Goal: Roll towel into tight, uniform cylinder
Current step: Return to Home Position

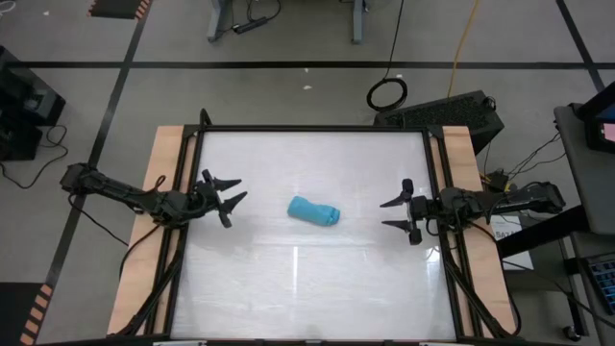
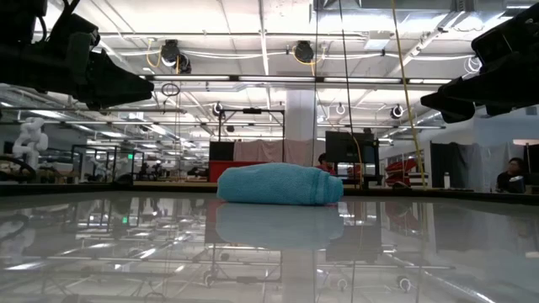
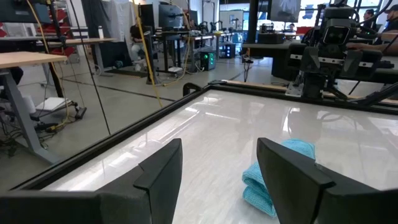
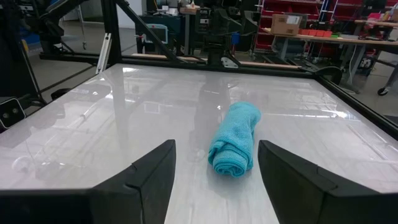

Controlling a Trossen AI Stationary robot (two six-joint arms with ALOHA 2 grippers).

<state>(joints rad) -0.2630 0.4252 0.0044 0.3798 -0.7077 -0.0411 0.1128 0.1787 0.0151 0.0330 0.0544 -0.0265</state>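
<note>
The turquoise towel (image 1: 314, 210) lies rolled into a short cylinder near the middle of the white table, resting on its long side; it also shows in the low view (image 2: 280, 184). One spiral end (image 4: 230, 163) faces my right gripper. My left gripper (image 1: 229, 196) hangs open over the table's left part, well clear of the towel (image 3: 283, 180). My right gripper (image 1: 394, 214) hangs open over the right part, also clear of it.
The white tabletop (image 1: 307, 279) is framed by a dark rail (image 1: 312, 129) and wooden side strips (image 1: 159, 192). Beyond the far edge, on the floor, lie a cable coil (image 1: 387, 93) and a dark case (image 1: 452, 113).
</note>
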